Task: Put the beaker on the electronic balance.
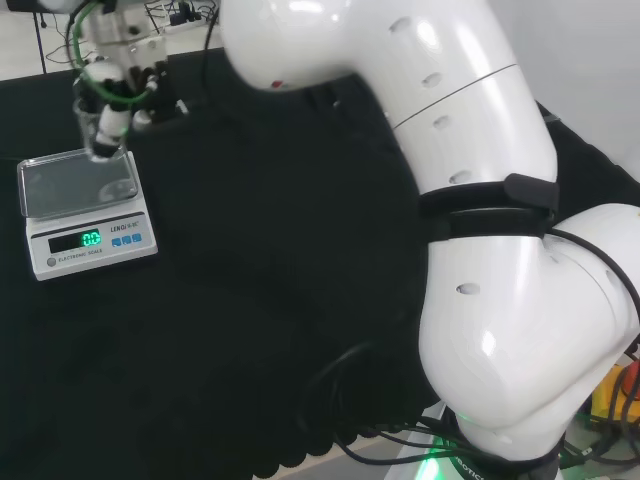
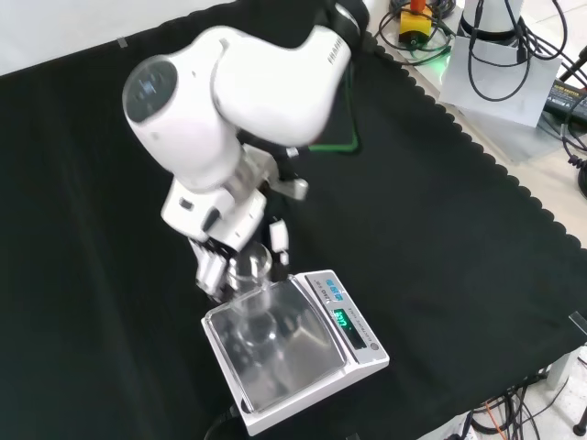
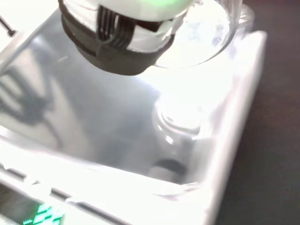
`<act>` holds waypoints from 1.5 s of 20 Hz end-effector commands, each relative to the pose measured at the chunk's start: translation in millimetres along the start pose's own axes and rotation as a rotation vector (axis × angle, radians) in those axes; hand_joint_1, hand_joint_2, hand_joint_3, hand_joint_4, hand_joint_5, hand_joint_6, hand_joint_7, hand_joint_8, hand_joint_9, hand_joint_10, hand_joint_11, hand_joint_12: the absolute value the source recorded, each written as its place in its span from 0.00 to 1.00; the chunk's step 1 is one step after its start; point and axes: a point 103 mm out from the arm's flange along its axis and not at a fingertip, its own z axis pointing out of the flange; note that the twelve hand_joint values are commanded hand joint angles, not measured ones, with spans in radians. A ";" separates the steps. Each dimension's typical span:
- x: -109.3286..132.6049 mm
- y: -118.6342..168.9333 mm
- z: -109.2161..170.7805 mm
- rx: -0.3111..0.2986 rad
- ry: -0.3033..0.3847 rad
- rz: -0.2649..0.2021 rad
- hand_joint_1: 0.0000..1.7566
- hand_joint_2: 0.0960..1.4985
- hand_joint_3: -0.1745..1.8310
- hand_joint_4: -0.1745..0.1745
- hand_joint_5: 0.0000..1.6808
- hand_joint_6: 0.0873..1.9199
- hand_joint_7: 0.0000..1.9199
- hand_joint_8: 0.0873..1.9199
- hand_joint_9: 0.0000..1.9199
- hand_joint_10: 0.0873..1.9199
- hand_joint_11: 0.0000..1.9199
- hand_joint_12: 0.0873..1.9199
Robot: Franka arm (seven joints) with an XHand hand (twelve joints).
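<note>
Desk (image 2: 477, 238) under black cloth spreads across the head and front views, its scalloped cloth edge running down the right side of the front view. White arm links (image 1: 480, 200) bulk large at the right of the head view; in the front view a big link with a round grey cap (image 2: 151, 87) stands above the work spot.

Next in size is the electronic balance (image 2: 358, 362), a white body with a shiny metal weighing pan (image 2: 284, 367) and a lit green display (image 2: 343, 320). It sits at the left of the head view (image 1: 90, 240) and low in the middle of the front view. The wrist view looks down on the same pan (image 3: 93, 122), which mirrors the things above it.

The hand (image 2: 220, 247) hangs at the pan's far edge in the front view, at the top left of the head view (image 1: 115, 100). Its fingers (image 2: 278, 236) are curled round the beaker (image 2: 249, 275), a small clear vessel held upright between fingers and thumb.

The beaker stands over the pan's far corner in the head view (image 1: 100, 135), and its clear base (image 3: 183, 117) shows close above the metal in the wrist view. The base does not touch the pan.
</note>
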 end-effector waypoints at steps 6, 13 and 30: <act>56.4 1.5 36.0 0.090 -0.018 -0.084 0.67 0.85 0.09 0.00 0.39 0.77 0.36 0.78 0.53 0.65 0.64 0.47; 52.8 2.3 39.6 0.091 -0.022 -0.073 0.67 0.85 0.09 0.00 0.39 0.77 0.36 0.78 0.53 0.65 0.64 0.47; 44.2 -5.0 24.1 0.040 0.001 -0.084 0.44 0.53 0.00 0.62 0.00 0.00 0.01 0.37 0.12 0.46 0.03 0.79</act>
